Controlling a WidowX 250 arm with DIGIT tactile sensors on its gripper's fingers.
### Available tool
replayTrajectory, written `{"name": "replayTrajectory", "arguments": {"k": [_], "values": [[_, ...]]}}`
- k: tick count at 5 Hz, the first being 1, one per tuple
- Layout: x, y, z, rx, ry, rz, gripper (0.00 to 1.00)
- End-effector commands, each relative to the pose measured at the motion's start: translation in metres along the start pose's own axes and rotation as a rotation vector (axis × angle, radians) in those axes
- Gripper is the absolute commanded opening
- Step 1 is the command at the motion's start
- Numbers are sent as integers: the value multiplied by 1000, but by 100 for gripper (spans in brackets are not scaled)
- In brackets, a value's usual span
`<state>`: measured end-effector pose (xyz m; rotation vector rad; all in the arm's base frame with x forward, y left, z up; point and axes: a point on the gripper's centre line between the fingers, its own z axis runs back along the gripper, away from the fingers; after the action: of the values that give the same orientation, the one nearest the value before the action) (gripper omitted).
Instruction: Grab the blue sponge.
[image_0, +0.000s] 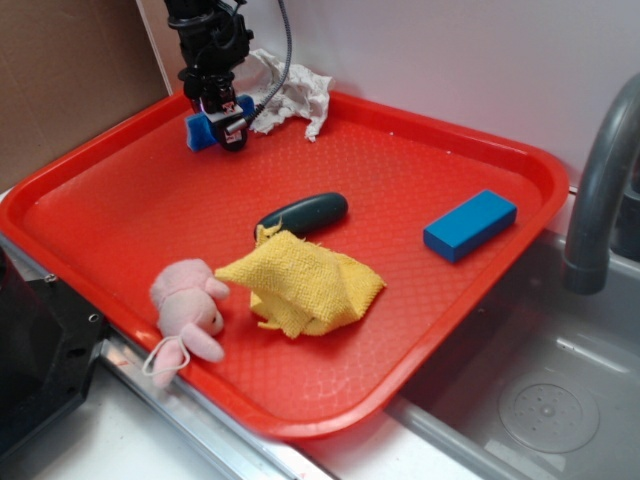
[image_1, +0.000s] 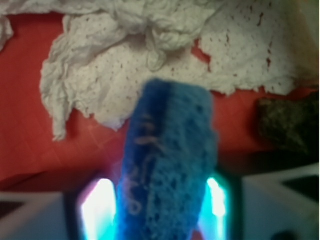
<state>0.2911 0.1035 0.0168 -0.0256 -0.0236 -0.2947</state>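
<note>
The blue sponge (image_0: 203, 129) is a rough, porous blue piece at the back left of the red tray (image_0: 120, 215). My gripper (image_0: 226, 134) reaches down onto it from above. In the wrist view the blue sponge (image_1: 167, 165) fills the space between my two glowing pads (image_1: 100, 210) and touches both, so my gripper (image_1: 160, 212) is shut on it. The sponge's near end is hidden below the frame edge.
A crumpled white cloth (image_0: 288, 88) lies just behind the sponge against the tray's back rim. A dark oblong object (image_0: 305, 213) and a yellow cloth (image_0: 305, 282) lie mid-tray, and a pink plush (image_0: 188, 305) lies on the tray's front left rim. A smooth blue block (image_0: 470, 225) sits right. A faucet (image_0: 598, 180) and sink are beyond.
</note>
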Motion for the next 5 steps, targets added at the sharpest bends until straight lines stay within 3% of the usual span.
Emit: {"name": "replayTrajectory", "arguments": {"k": [1,2,3,5], "values": [[11,-42,85,-16,-112,56,0],[-7,-70,129,60,-158,175,0],[-47,-92,170,-44,-131,240,0],[-115,-125,199,-89,-53,302,0]]}}
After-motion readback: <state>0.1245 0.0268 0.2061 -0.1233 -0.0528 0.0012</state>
